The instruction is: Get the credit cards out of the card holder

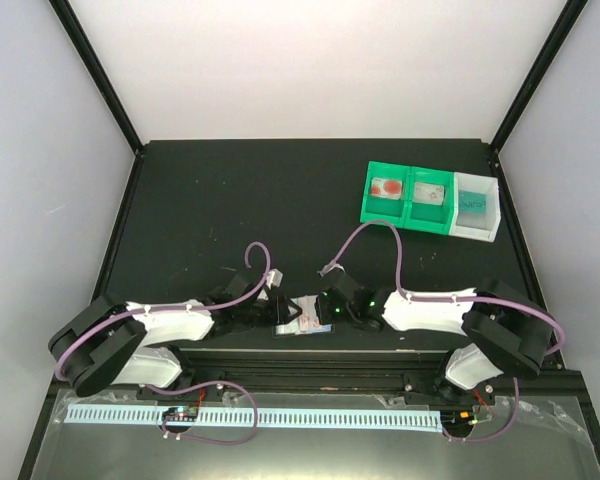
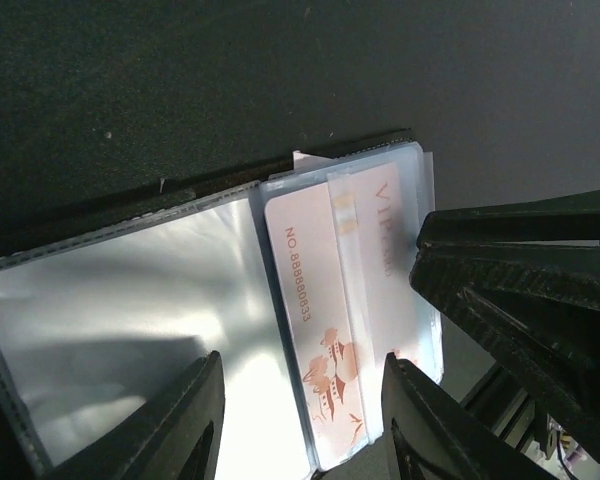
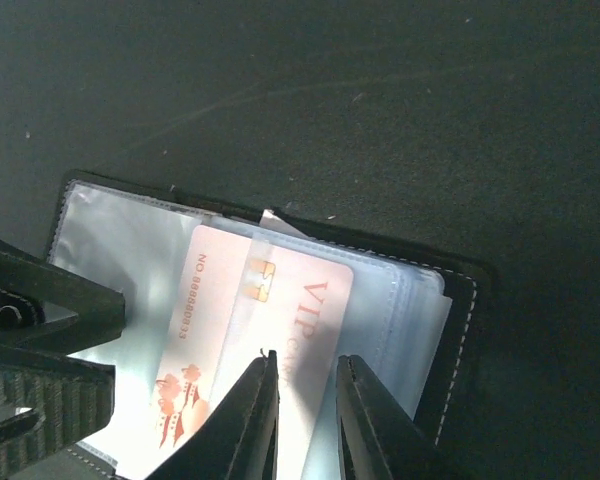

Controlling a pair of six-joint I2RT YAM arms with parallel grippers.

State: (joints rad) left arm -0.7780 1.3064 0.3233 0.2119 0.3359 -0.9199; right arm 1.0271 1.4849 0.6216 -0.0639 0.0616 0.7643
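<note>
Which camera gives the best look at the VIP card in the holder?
Left wrist: nearly the whole VIP card shows, number readable. Right wrist shows its chip and lettering, lower end behind the right gripper. Top external shows only a tiny pale patch.

I found the small black folding card holder (image 1: 302, 318) lying open and flat near the front edge of the black table (image 1: 200, 200). Its clear plastic sleeves faced up inside a white-stitched border. One pale pink plastic credit card (image 3: 225, 300), with a gold chip and orange "VIP" lettering, sat partly under a sleeve.
</note>
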